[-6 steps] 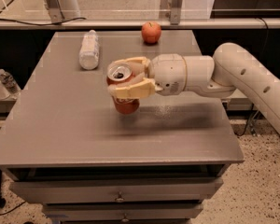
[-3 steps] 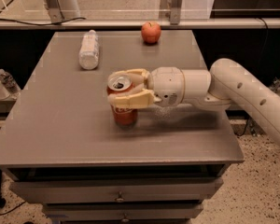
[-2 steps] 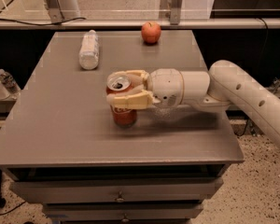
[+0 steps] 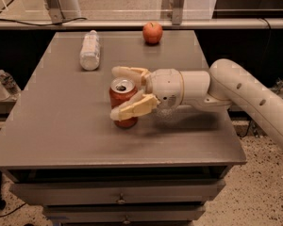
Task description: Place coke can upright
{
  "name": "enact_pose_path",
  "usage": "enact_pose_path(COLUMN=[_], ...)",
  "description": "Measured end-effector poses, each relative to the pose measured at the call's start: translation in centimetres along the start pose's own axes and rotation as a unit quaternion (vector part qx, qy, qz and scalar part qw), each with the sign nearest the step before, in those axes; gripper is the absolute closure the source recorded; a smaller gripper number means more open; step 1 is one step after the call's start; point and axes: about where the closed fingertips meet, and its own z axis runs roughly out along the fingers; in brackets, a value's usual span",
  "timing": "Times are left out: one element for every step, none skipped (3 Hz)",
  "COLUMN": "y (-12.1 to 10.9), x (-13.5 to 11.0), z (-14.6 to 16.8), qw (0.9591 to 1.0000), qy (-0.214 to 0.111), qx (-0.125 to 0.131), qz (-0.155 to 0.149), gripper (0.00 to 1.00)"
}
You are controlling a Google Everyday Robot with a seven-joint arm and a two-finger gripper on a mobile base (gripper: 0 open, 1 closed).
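So, judging by how things lie, the main part of the job looks done. The coke can stands upright on the table, silver top and pull-tab opening facing up, its base flat on the grey surface a little in front of the middle. It does not lean that I can see.

My gripper is level with the can and reaches in from the right, with my arm stretched low over the table behind it. The jaws are spread wide and straddle the can: the far finger sits behind the rim with a gap showing, and the near finger crosses in front of the red body. Whether that near finger brushes the can I cannot say for sure, but I am not clamping it; it seems to stand on its own.

What is left, as I judge it, is only to back the gripper away to the right without knocking the can over. The near finger is the risk, being so close to the can's side.

The clear plastic bottle lies on its side near the far left, and the red apple sits at the far edge, both well apart from my work.
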Motion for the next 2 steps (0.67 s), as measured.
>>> enact_pose_path(y=[0.08,0.22], x=[0.03,0.03], z=[0.00,-0.14], qw=[1.0000,0.9999], qy=[0.003,0.011], qx=[0.000,-0.001], qz=[0.000,0.001], gripper=[0.00,0.00])
